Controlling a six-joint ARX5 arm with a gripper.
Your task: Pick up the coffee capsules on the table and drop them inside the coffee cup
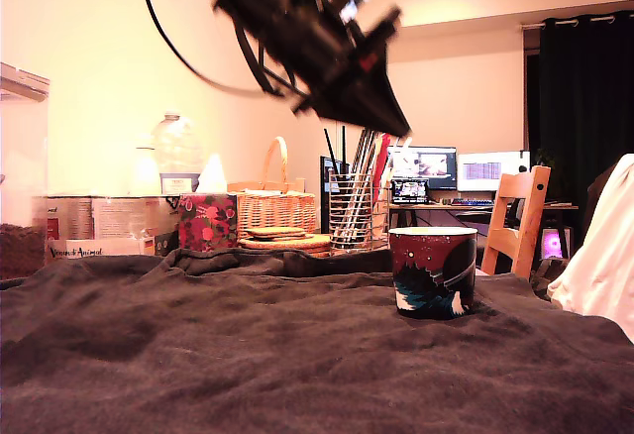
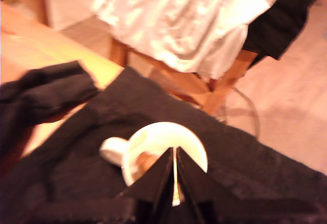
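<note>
The black gripper (image 1: 394,122) hung blurred at eleven o'clock above the squat maroon coffee cup (image 1: 433,271), its wedge-shaped jaws nearly closed on nothing. In the wrist view a brown capsule (image 2: 144,160) lay inside the cup's white glazed bowl, on the fuzzy dark table (image 1: 248,355) cloth

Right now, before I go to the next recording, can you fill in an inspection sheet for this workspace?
Surface: table covered in rumpled dark cloth.
Job's things: mug stands upright on the cloth; the wrist view shows something brown inside, too blurred to name. No capsules seen on the cloth.
Clutter: red floral box, wicker basket, wire utensil holder behind the table.
Claw: claw above the mug, fingers nearly together, nothing visibly held.
Cables: black cable loops off the arm.
Surroundings: wooden chair, monitors, white fabric.
</note>
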